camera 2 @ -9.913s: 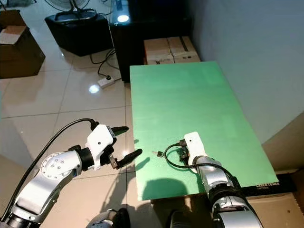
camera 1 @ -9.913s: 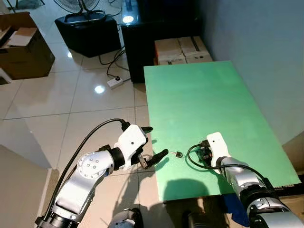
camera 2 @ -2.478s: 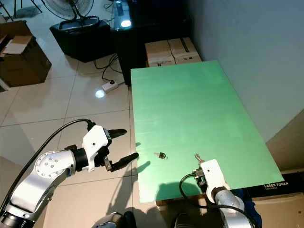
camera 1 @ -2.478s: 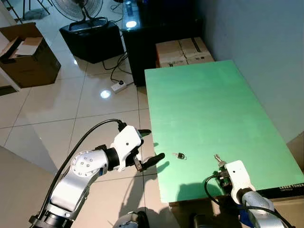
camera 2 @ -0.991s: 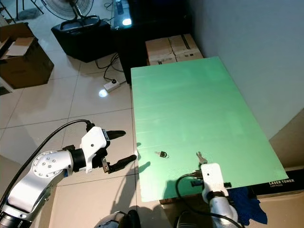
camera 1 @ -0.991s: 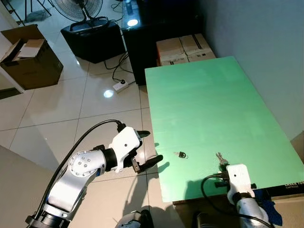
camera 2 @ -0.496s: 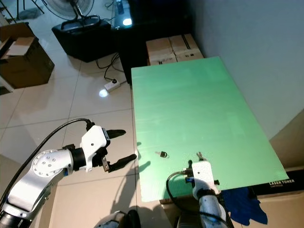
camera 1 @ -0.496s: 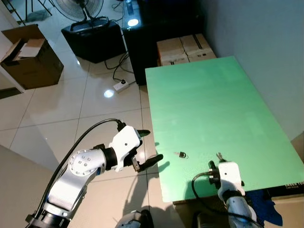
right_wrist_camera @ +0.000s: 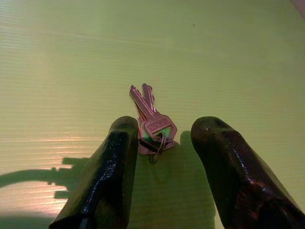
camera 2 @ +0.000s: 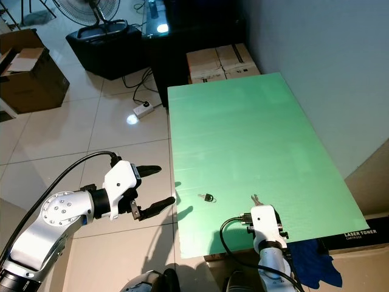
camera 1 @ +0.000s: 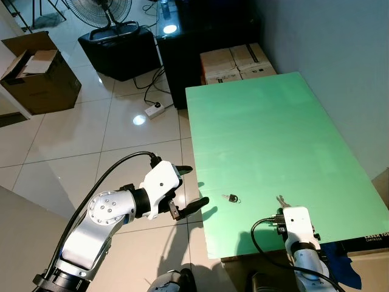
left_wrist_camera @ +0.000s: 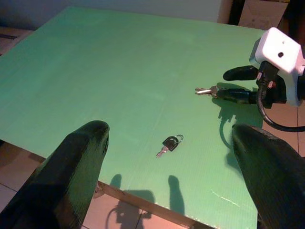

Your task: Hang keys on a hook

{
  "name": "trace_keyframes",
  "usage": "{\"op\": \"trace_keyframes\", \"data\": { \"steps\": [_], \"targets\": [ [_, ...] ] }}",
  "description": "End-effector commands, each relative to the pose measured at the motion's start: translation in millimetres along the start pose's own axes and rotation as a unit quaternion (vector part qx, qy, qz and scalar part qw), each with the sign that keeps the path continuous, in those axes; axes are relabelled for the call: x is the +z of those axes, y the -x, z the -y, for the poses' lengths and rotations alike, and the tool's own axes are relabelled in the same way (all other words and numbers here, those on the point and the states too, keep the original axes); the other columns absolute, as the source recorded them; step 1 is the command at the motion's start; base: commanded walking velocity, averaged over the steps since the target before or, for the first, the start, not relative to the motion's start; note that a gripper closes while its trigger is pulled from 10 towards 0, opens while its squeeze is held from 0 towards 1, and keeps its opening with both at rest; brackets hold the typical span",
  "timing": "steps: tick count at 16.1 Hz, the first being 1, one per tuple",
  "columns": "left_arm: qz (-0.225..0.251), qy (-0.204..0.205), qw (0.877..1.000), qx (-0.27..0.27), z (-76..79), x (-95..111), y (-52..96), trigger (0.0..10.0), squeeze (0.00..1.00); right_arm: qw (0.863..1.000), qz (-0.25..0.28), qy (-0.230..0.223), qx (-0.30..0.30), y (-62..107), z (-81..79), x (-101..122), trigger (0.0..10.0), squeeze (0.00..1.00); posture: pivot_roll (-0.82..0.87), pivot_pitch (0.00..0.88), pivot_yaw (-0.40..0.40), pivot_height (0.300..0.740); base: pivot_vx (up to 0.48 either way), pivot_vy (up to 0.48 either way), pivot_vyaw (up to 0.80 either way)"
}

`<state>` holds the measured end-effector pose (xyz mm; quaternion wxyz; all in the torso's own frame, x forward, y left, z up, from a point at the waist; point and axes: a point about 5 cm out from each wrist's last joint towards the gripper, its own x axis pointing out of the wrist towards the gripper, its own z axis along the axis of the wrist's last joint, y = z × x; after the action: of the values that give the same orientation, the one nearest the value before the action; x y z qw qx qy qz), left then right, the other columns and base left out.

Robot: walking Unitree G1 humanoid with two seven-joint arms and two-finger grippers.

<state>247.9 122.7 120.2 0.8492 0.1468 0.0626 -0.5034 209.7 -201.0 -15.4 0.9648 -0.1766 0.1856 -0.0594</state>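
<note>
A bunch of silver keys point(right_wrist_camera: 145, 102) on a ring lies flat on the green table point(camera 1: 261, 134) near its front edge, also seen as keys point(camera 1: 281, 200). My right gripper point(right_wrist_camera: 167, 126) is open and low over the table, with one black finger on each side of the ring end, not closed on it. Its white wrist housing point(camera 1: 298, 221) hides the fingers from above. A small black-headed key point(camera 1: 231, 198) lies alone to the left of the bunch. My left gripper point(camera 1: 196, 185) is open and empty, hovering over the floor just off the table's left edge.
A grey wall runs along the table's right side. Cardboard boxes point(camera 1: 237, 61) and a dark cabinet point(camera 1: 182, 48) stand beyond the far end. On the tiled floor to the left are a power strip point(camera 1: 154, 108), a fan on a black box point(camera 1: 115, 42) and an open carton point(camera 1: 39, 73).
My right gripper has pulled back from beside the small key to the table's front edge, then shifted slightly right behind the key bunch. The left arm has barely moved.
</note>
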Motion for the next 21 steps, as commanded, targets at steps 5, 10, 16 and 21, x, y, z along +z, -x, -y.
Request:
{"op": "trace_keyframes", "data": {
  "steps": [5,10,16,21],
  "targets": [
    [-0.002,0.000,1.000,-0.013,2.7,1.9,0.8,10.0,0.00,0.999,-0.028,0.001,0.019,-4.4,-2.8,-8.6,10.0,0.00,-0.02,0.133,0.174,0.740,0.000,0.000,0.00],
    [-0.004,0.012,0.999,-0.044,8.0,1.9,1.1,10.0,0.00,0.999,-0.043,-0.012,0.022,-8.6,-2.8,-10.3,10.0,0.00,-0.02,0.129,0.168,0.740,0.000,0.000,0.00],
    [-0.005,0.031,0.997,-0.064,8.6,3.7,3.0,10.0,0.00,0.998,-0.050,-0.028,0.013,0.3,-13.5,-13.9,10.0,0.00,-0.02,0.127,0.169,0.740,0.000,0.000,0.00],
    [-0.004,0.031,0.997,-0.066,8.5,4.6,3.1,10.0,0.00,0.998,-0.054,-0.029,0.012,1.0,-13.8,-15.1,10.0,0.00,-0.02,0.130,0.172,0.740,0.000,0.000,0.00]
  ]
}}
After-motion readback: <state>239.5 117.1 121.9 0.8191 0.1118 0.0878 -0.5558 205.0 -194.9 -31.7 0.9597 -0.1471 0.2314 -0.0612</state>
